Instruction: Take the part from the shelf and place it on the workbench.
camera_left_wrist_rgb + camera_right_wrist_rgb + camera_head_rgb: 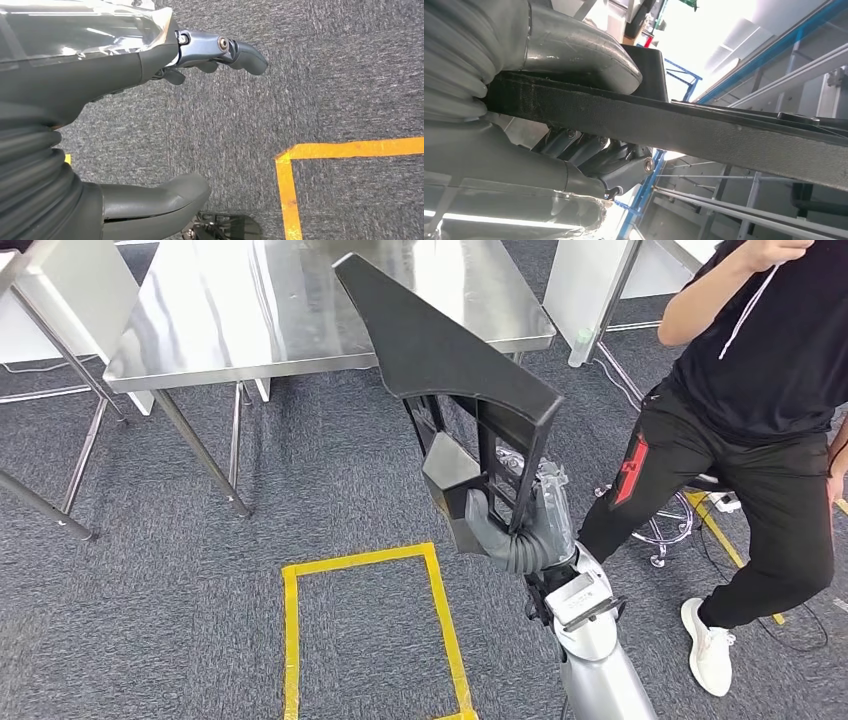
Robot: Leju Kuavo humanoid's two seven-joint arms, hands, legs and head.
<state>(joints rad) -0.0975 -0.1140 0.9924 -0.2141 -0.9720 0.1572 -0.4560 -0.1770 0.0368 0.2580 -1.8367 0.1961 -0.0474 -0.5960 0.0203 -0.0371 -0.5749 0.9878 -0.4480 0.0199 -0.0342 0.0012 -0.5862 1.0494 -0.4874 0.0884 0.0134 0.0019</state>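
Observation:
The part point(440, 340) is a large black plastic panel, a pointed flat plate above a ribbed frame. My right hand point(525, 525) grips its lower frame and holds it upright in the air, in front of the steel workbench point(250, 310). In the right wrist view the thumb point(589, 55) presses one face of the part's thick edge point(724, 135) and the fingers point(624, 167) curl against the other face. My left hand point(75, 75) hangs over grey carpet with its fingers apart and nothing in it.
A person point(760, 390) in black sits close at the right, one foot near my right arm. A yellow tape rectangle point(365, 560) marks the carpet before me. Another table point(40, 300) stands at the left, and a stool base point(670, 530) with cables is by the person.

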